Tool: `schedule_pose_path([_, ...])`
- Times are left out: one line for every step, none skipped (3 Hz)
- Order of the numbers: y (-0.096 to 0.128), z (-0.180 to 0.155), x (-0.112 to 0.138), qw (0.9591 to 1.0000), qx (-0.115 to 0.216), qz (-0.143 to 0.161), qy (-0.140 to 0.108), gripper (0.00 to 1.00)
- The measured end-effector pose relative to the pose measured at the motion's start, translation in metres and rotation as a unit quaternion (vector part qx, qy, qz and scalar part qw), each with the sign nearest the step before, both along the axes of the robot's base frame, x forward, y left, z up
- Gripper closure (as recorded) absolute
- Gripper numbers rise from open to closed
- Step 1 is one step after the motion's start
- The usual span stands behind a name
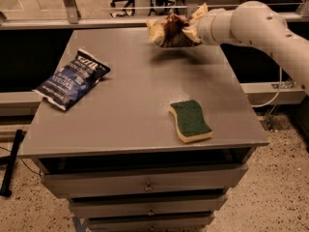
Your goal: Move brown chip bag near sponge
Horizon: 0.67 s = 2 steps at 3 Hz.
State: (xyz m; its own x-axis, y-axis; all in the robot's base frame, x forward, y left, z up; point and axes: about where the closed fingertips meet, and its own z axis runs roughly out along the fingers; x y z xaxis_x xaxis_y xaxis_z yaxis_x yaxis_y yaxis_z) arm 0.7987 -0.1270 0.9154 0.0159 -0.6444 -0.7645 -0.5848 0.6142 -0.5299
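The brown chip bag, crinkled with a dark brown middle and tan ends, hangs just above the back right of the grey table, with its shadow under it. My gripper reaches in from the right and is shut on the bag's right end; the bag covers most of it. The sponge, green top over pale yellow foam, lies flat near the table's front right edge, well in front of the bag.
A dark blue chip bag lies on the table's left side. Drawers sit below the tabletop. A railing runs behind the table. My white arm spans the back right corner.
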Motion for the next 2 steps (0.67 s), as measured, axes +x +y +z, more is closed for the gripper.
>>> schedule_pose_path([-0.002,0.018,-0.044,0.9997,0.016,0.016,0.006,1.0])
schedule_pose_path([-0.002,0.017,-0.093,0.998,0.038,0.029,0.042,1.0])
